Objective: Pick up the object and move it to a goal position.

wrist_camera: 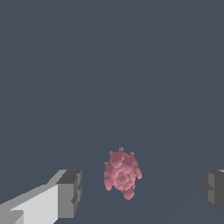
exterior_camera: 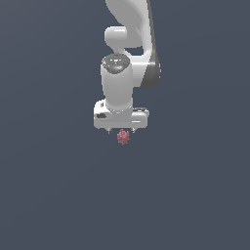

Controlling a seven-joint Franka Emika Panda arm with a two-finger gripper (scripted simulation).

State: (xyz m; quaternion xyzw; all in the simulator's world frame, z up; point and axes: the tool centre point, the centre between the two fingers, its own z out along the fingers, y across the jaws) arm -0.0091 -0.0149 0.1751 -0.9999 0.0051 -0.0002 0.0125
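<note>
Wrist view: my gripper [wrist_camera: 139,192] is spread wide, 2 grey fingertips [wrist_camera: 70,192] well apart, nothing held. The object [wrist_camera: 121,174], a pinkish-red knobby lump, lies between them, touching neither pad. In the exterior view my gripper [exterior_camera: 121,129] points straight down from the white arm [exterior_camera: 128,53], with the object [exterior_camera: 123,137] just beneath it on the plain dark grey floor [exterior_camera: 53,195].

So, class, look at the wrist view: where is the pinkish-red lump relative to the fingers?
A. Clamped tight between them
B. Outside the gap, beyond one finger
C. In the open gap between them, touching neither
C: the pinkish-red lump sits in the gap, with dark floor showing between it and the fingers on either side.
</note>
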